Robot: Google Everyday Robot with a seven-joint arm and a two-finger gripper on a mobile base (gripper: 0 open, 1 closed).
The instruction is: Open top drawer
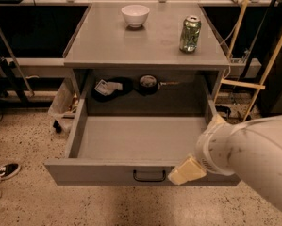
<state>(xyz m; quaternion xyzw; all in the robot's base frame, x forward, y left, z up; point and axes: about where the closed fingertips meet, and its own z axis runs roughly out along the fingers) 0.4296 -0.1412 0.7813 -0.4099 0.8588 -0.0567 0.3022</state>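
The claw point(187, 170) was at the front face of the top drawer point(136, 138), just to the right of the small black loop handle point(149, 175), its pale tan tip by the grey front panel; whether there was contact could not be made out. Whether the claw was wide or narrow could not be told, since the thick white arm point(253, 154) running off to its lower right hid most of it. The top drawer stood pulled well out from the grey cabinet, its deep grey tray lying beyond and to the left of the claw, with the right-hand drawer wall passing behind the arm's wrist. Farther back from the claw, in the shadowed opening behind the tray, lay a dark bundle with a white label point(107, 87) and a round dark object point(148, 83) beside it. Well beyond the claw, on the worktop point(145, 46), a white bowl point(135, 15) stood ahead and to the left and a green drink can point(190, 34) stood upright almost straight ahead. Far to the claw's left, on the speckled floor point(22, 140), a black-and-white shoe point(1, 172) showed at the edge.
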